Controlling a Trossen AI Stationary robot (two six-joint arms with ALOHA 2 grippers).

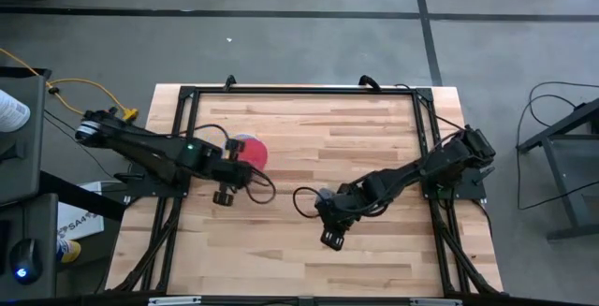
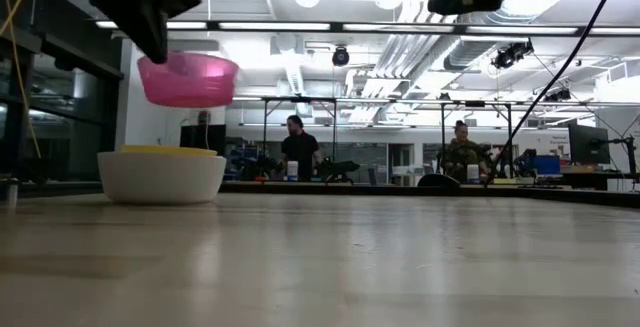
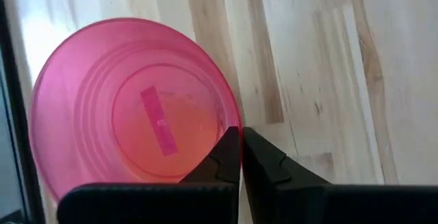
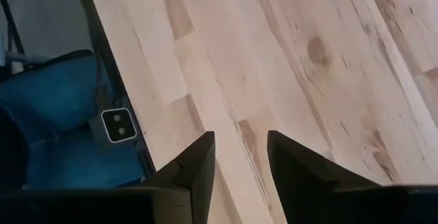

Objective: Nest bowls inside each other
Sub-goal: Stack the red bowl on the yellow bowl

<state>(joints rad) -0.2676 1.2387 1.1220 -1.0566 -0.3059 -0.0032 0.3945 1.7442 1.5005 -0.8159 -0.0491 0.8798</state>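
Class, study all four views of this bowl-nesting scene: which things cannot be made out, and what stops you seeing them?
- High view: the stack under the round red-pink plastic bowl, covered by it and the left gripper.
- Low view: bowls inside the white round bowl; its wall hides all but a yellow rim.
- Low view: the right gripper, cut off above.

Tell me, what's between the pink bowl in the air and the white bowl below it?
Only open air: in the low view the pink bowl hangs clear above the white bowl, whose yellow rim peeks out inside.

Red-pink round plastic bowl [image 2: 188, 77] hung in the left gripper [image 3: 241, 136] directly above the white round plastic bowl [image 2: 161, 176]; right gripper [image 1: 331, 240] sat well apart.
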